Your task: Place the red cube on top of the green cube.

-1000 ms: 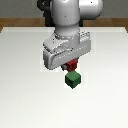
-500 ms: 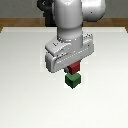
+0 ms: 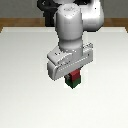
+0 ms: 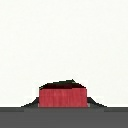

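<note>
The red cube (image 3: 75,76) sits squarely on top of the green cube (image 3: 73,85) near the middle of the white table (image 3: 25,80). My gripper (image 3: 74,75) is directly over the stack, with its hand low over the red cube; a fingertip shows just left of the red cube. It appears shut on the red cube. In the wrist view the red cube (image 4: 62,97) sits close under the camera, with dark slivers of the gripper's fingers (image 4: 66,82) showing around its edges.
The arm's white body (image 3: 70,30) rises behind the stack. The table's far edge (image 3: 20,27) meets a brown floor at the back.
The gripper has carried the red cube toward the exterior view's right and down. It was up and to the left of the green cube; now it rests on it.
</note>
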Robot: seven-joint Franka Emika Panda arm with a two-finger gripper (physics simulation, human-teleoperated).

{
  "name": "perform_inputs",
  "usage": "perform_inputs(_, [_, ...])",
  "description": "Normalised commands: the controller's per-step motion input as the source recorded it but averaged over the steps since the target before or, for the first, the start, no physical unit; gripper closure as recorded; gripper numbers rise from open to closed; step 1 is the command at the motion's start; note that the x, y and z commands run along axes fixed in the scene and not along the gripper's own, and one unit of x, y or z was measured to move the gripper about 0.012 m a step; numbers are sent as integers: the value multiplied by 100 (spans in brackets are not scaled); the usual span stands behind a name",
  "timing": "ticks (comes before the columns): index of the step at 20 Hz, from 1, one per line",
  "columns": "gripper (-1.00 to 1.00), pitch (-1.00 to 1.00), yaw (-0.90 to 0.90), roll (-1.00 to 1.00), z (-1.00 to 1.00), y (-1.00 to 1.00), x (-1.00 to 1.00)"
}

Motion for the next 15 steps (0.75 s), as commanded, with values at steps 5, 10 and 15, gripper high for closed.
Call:
perform_inputs(5, [-100, 0, 0, 0, 0, 0, 0])
perform_inputs(10, [-100, 0, 0, 0, 0, 0, 0])
perform_inputs(15, [-100, 0, 0, 0, 0, 0, 0])
